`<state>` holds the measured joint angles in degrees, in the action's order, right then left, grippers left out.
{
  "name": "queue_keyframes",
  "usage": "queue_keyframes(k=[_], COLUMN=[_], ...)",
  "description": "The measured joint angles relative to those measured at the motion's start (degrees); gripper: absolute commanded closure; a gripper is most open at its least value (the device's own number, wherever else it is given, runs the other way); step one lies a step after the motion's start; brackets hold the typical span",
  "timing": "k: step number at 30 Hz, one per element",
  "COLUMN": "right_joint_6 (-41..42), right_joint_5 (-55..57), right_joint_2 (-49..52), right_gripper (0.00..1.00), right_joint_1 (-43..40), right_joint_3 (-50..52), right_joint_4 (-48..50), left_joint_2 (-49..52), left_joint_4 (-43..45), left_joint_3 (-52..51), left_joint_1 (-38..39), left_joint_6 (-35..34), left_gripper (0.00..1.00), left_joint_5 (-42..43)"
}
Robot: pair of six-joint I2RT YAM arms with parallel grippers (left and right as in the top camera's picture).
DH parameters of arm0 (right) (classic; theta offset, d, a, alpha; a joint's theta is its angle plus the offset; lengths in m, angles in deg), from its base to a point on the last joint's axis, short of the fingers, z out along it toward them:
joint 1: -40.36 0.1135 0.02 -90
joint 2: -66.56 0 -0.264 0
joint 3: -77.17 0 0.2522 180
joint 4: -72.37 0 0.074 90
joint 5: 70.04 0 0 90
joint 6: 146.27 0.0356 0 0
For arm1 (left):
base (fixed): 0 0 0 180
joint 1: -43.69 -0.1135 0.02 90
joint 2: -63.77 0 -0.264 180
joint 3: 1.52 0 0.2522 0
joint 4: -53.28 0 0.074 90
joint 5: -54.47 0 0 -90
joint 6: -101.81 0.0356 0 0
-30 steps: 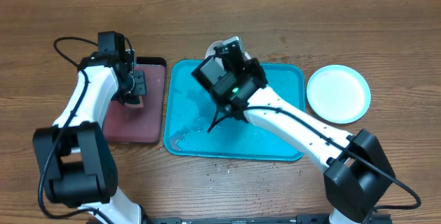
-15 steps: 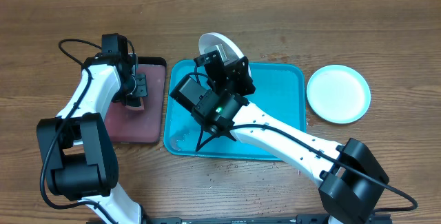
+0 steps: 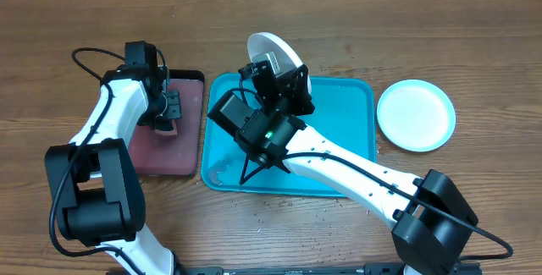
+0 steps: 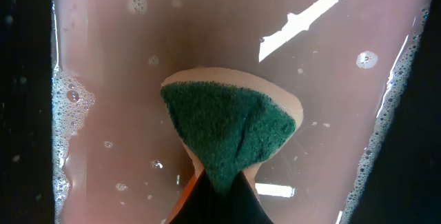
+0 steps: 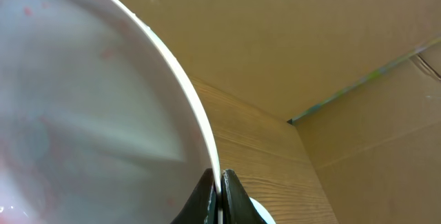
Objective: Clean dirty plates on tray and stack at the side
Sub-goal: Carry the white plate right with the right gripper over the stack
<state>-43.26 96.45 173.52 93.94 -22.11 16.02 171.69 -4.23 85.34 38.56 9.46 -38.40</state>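
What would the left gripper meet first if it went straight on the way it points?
The left gripper, shut on the green sponge, points at the pinkish tray's soapy floor; the sponge would likely press it first, though depth is unclear.

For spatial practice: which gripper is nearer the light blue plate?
Right. The right gripper is over the turquoise tray beside the light blue plate; the left gripper is beyond, over the pinkish tray.

Pinched in the left gripper (image 4: 219,193): a green-faced sponge (image 4: 231,127), over pinkish soapy water (image 4: 117,52) in a black-rimmed tray (image 4: 27,114); bubbles (image 4: 69,96) at left.
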Motion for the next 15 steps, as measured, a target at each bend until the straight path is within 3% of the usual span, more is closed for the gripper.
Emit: queue_keyframes(k=[9, 15], right_joint_6=[3.7, 15.6], right_joint_5=[-8.2, -24.5], right_joint_2=[0.0, 0.0], right_gripper=[0.96, 0.96], right_joint_1=[-4.3, -14.5], right_joint_3=[0.0, -0.1], right_joint_4=[-1.4, -10.0], left_joint_2=[0.0, 0.0], left_joint_4=[-0.1, -0.4], left_joint_3=[0.0, 0.0], left_joint_1=[0.0, 0.0], left_joint_6=[0.0, 0.0], left_gripper=[0.96, 0.96], left_joint_5=[0.0, 0.0])
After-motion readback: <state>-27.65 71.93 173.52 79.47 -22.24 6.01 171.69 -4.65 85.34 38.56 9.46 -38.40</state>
